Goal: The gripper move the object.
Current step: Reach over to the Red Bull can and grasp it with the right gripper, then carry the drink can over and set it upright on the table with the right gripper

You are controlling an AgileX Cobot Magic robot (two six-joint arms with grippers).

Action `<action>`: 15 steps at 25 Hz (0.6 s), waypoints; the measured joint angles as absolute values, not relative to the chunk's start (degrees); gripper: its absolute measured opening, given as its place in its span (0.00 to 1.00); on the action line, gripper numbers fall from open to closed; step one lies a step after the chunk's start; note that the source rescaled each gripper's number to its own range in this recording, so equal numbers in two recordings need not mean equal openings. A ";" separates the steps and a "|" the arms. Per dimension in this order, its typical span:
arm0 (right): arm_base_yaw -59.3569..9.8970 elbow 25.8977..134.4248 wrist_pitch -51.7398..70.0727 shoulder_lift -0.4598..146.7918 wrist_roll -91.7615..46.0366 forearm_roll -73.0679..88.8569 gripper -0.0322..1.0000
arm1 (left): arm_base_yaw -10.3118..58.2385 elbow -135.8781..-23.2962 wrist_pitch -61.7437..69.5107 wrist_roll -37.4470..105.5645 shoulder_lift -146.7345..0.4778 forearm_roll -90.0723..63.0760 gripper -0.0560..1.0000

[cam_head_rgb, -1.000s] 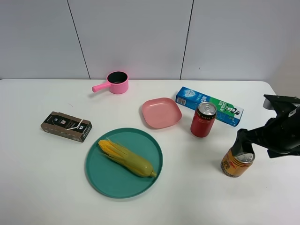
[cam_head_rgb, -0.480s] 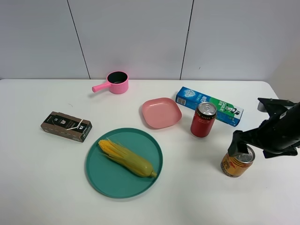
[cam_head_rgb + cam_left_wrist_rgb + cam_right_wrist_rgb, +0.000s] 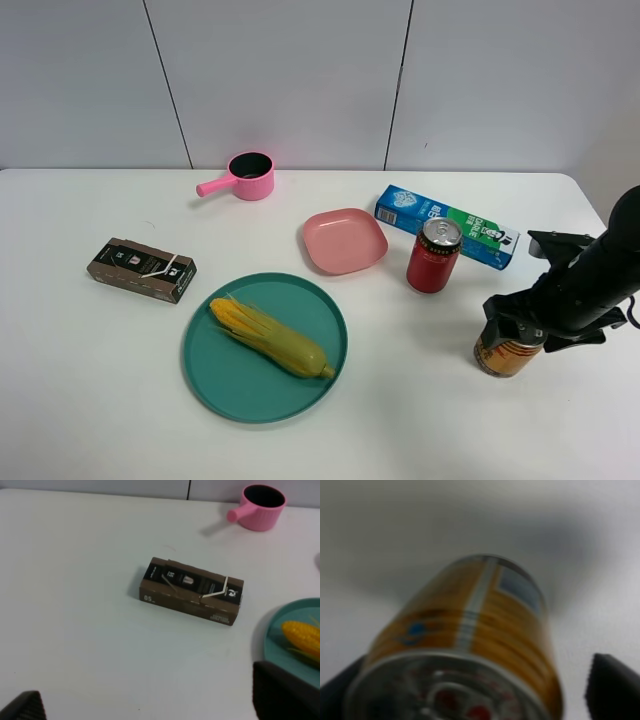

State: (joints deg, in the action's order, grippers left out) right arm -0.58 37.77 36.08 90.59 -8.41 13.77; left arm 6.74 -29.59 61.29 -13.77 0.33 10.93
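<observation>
The short orange-gold can [image 3: 505, 357] stands upright on the white table at the right, in front of the taller red can [image 3: 433, 256]. My right gripper [image 3: 520, 326] is lowered over the orange can's top, with a black finger on either side of it. In the right wrist view the can [image 3: 470, 640] fills the frame between the fingers [image 3: 615, 687]. A gap shows beside one finger, so the jaws are open around the can. My left gripper [image 3: 155, 700] is open and empty, and it does not show in the exterior view.
A blue carton [image 3: 446, 226] lies behind the red can. A pink plate [image 3: 345, 240], a teal plate [image 3: 205, 380] with a corn cob [image 3: 270, 337], a brown box [image 3: 141, 269] and a pink pot [image 3: 250, 176] lie further left. The table's right edge is close to the right arm.
My right gripper has come down and slightly left, from just above the orange can's top to straddling its upper part. The can has stayed in place.
</observation>
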 joint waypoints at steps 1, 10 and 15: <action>-0.76 37.82 36.00 90.59 -8.41 13.80 0.08 | 6.74 -29.59 61.29 -13.77 0.33 10.93 1.00; -12.08 41.36 42.45 88.34 -10.53 13.00 0.03 | 6.74 -29.59 61.29 -13.77 0.33 10.93 1.00; -22.30 52.05 48.81 82.29 -7.81 12.81 0.03 | 6.74 -29.59 61.29 -13.77 0.33 10.93 1.00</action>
State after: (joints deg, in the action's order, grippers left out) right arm -22.30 52.05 48.81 82.29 -7.81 12.81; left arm 6.74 -29.59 61.29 -13.77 0.33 10.93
